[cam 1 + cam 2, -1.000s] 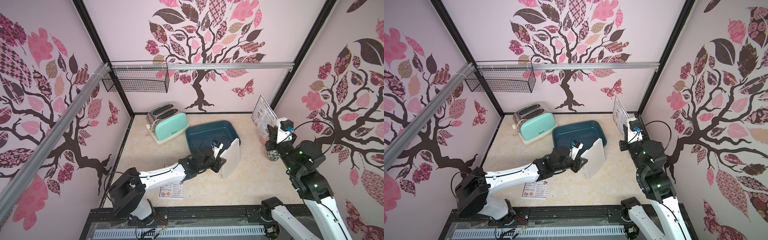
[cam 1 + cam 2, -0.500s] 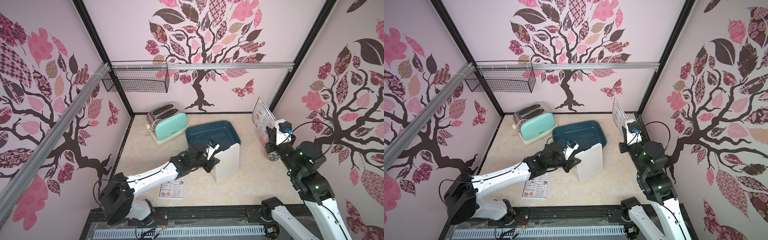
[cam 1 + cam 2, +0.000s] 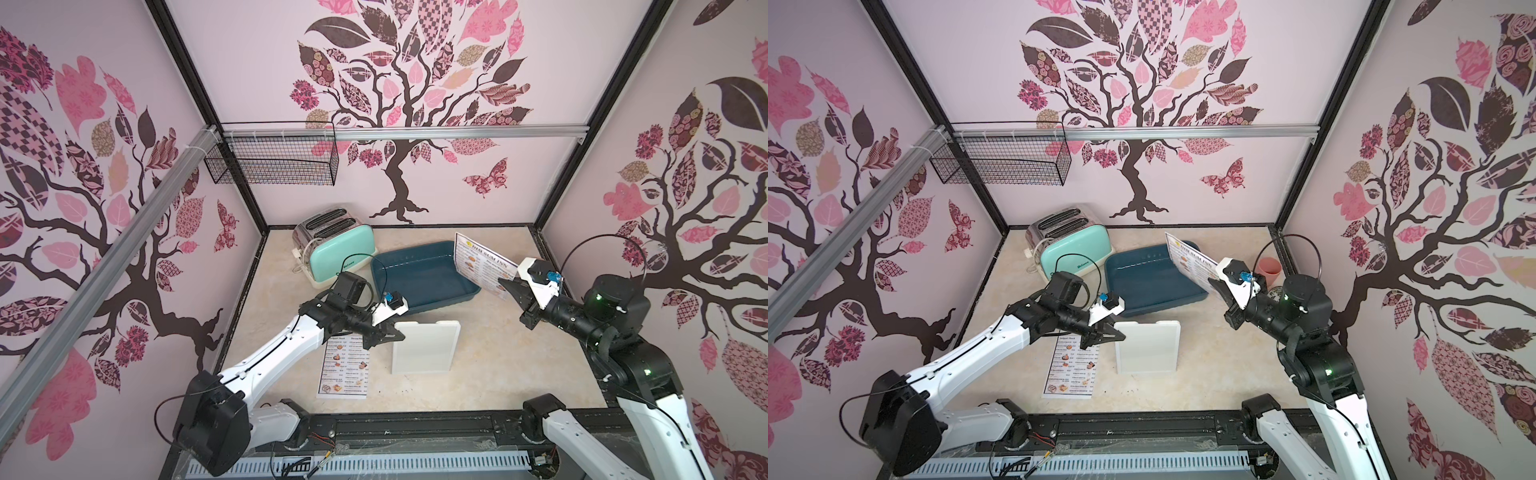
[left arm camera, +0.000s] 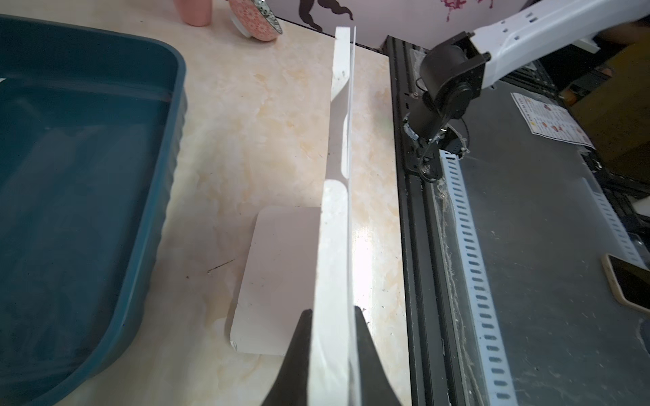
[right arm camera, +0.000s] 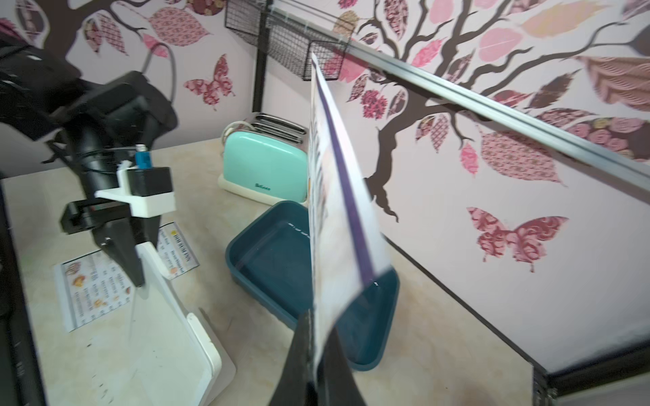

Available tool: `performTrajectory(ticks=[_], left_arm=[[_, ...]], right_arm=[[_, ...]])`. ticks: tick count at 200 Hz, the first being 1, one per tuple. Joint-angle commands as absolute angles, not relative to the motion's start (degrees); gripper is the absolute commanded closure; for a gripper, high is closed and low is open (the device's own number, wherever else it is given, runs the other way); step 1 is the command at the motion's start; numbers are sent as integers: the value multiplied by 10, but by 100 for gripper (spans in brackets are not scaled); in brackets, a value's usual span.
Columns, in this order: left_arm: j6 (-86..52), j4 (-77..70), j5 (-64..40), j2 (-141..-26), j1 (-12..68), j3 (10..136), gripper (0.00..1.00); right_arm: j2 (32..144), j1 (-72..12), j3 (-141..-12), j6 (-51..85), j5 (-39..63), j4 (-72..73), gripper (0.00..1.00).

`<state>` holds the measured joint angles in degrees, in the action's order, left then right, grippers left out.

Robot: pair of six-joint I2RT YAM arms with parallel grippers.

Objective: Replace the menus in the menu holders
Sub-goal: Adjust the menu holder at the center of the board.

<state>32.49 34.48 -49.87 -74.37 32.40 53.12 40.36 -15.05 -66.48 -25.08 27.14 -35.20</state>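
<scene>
High on the back wall at far left, a black wire basket, hung from a metal rail. Below, a pale marbled bench, with the white-and-black left arm reaching in from the near left corner. Flat on the bench under that arm's wrist, the loose menu, printed side up, near the front edge, its top partly covered by the arm.

Just right of it, the left pincer, jaws drawn narrow and clamped on the upper left corner of the menu holder. In the left wrist view, one dark finger on each face of the panel. Menu holder upright at mid-bench: a white rectangle with rounded corners, flat foot on the side facing the tub, just beside the loose menu and apart from the tub.

Behind, toward the back wall, a mint-green two-slot toaster. At its right, a dark blue plastic tub, close against the toaster; touching or not, unclear.

Above the tub's right end, off the bench, the held menu, tilted, headed "DIM SUM INN", printed side toward the top cameras. At its lower right edge, the right pincer, closed tight on the sheet. Farther right, by the wall, a pink cup, partly hidden behind the right arm.
</scene>
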Motion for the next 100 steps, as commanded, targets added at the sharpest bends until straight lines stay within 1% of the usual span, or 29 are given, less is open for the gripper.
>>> performTrajectory(ticks=[1, 23, 36, 41, 53, 63, 79, 100], left_arm=[[429, 407, -575, -772, 323, 563, 96], [459, 422, -566, -795, 323, 580, 97], [450, 403, -552, -796, 323, 578, 95], [445, 393, -544, -794, 322, 575, 93], [437, 367, -518, -788, 323, 568, 81], [430, 349, -502, -783, 323, 561, 73], [428, 330, -477, -775, 323, 553, 56], [418, 307, -449, -749, 322, 542, 44]], right_arm=[[410, -152, -677, -251, 376, -416, 100], [418, -152, -686, -228, 411, -425, 100], [424, -152, -699, -219, 416, -435, 100], [426, -152, -701, -214, 417, -438, 100], [431, -152, -711, -201, 415, -441, 100], [436, -152, -720, -191, 415, -446, 100], [446, -152, -738, -173, 419, -462, 100], [474, -152, -785, -158, 417, -511, 100]])
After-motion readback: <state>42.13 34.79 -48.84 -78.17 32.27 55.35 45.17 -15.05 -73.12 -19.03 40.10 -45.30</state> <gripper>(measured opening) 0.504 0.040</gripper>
